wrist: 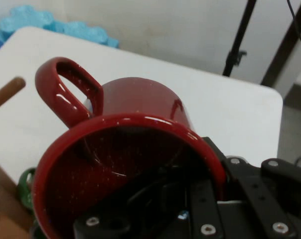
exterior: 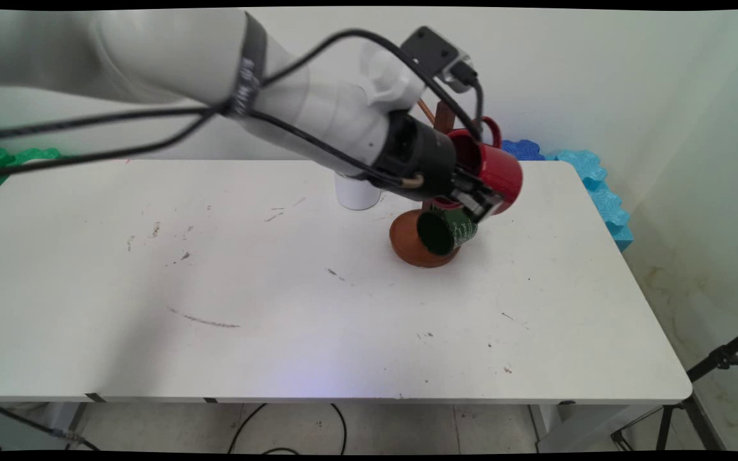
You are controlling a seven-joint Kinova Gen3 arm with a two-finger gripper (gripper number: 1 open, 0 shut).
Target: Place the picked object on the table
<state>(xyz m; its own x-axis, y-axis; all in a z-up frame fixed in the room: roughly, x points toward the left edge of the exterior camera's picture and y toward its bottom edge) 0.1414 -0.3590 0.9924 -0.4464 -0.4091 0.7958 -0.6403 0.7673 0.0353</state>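
Nearest the camera hangs a green mug (exterior: 447, 229) on the brown rack (exterior: 412, 243), toward the table's (exterior: 279, 307) far right corner. Just above it, my gripper (exterior: 479, 200) clamps a red mug's (exterior: 494, 169) rim, tipped sideways, one finger inside.

A white, rounded arm (exterior: 228, 77) ends in a black gripper (exterior: 478, 202) with silver screws; black cables (exterior: 119, 118) hang alongside.
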